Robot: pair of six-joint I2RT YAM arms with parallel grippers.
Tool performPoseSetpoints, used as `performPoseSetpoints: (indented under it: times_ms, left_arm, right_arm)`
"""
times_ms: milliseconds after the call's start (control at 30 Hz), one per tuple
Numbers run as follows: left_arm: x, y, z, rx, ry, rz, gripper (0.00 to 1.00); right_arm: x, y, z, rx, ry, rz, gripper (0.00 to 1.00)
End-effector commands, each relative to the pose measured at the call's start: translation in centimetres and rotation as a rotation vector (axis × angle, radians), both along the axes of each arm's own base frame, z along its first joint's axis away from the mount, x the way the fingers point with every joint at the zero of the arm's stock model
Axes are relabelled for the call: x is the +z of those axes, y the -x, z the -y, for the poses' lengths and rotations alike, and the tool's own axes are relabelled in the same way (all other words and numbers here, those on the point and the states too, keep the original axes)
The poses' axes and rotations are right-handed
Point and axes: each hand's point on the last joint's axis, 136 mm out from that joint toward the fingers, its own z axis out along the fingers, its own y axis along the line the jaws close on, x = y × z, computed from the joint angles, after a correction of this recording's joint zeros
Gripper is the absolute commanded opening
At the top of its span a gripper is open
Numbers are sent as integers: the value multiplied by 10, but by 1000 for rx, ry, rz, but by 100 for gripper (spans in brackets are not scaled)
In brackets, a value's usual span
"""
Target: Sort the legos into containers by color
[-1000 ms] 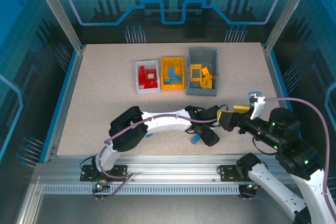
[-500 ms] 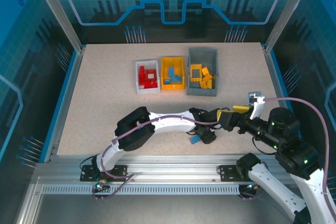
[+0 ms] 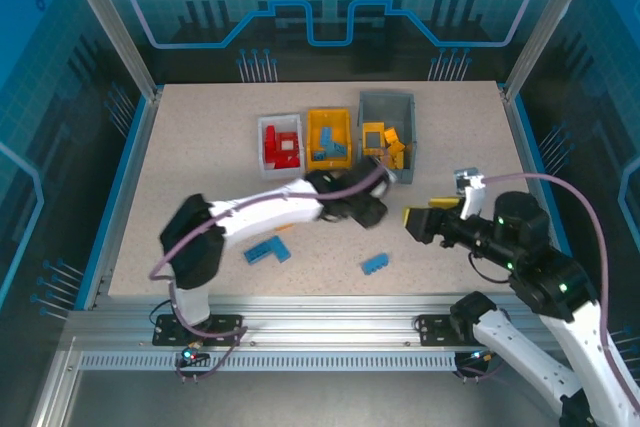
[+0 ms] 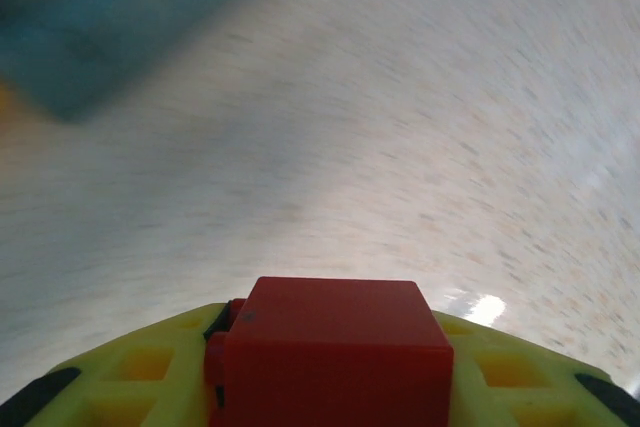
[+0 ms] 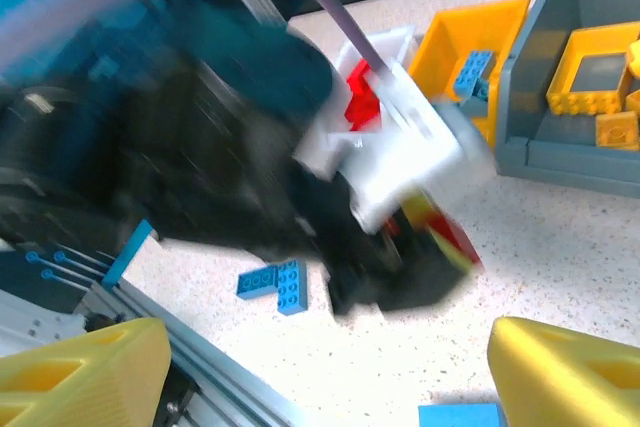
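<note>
1. Well, on my overhead feed the left tool [image 3: 368, 209] hangs over the worktop [image 3: 200, 147], just in front of the yellow bin [image 3: 312, 142] and the dark grey bin [image 3: 385, 102].
2. On its wrist camera I see a red brick [image 4: 335, 347] pinched between the two yellow-green fingers [image 4: 130, 372]. The tool is closed onto the brick, and the worktop beyond is blurred.
3. The right tool [image 3: 413, 222] sits to the right of the left one, near it but apart.
4. On the right wrist feed its yellow fingertips [image 5: 80, 377] stand at the two bottom corners. They are spread wide, with nothing held between them.
5. The three bins stand side by side toward the back of the worktop. The white bin [image 3: 262, 152] is on the left, the yellow bin is in the middle, and the dark grey bin is on the right.
6. The white bin holds red bricks [image 3: 283, 147], the yellow bin holds blue bricks [image 3: 330, 145], and the dark grey bin holds orange-yellow bricks [image 3: 385, 139].
7. A blue L-shaped brick [image 3: 266, 251] lies loose on the worktop beside the left forearm, on its near side.
8. A small blue brick [image 3: 375, 263] lies near the front edge, nearer the edge than either tool.
</note>
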Motion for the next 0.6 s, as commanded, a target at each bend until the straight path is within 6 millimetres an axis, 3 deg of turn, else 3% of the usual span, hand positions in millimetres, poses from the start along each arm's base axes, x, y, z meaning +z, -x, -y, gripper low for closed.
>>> performPoseSetpoints:
  times_ms: [0,100,167,267,400,567]
  left_arm:
    - [3,-27,-72,190,-34,-19,34]
    - [1,-51,-130,339,-47,-54,34]
    - [-2,-66,-166,432,-55,-69,34]
    - [-9,-87,-205,542,-59,-84,34]
    - [-20,-116,-233,618,-82,-100,34]
    - [-31,-149,-236,634,-103,-126,34]
  right_arm:
    - [-2,-16,-30,78,1,40,83]
    - [-7,-29,-66,123,79,89,83]
    - [-11,-34,-101,166,123,112,83]
    - [-22,-43,-146,200,141,114,82]
    - [-40,-54,-182,187,156,91,80]
    - [-55,-54,-199,181,168,57,80]
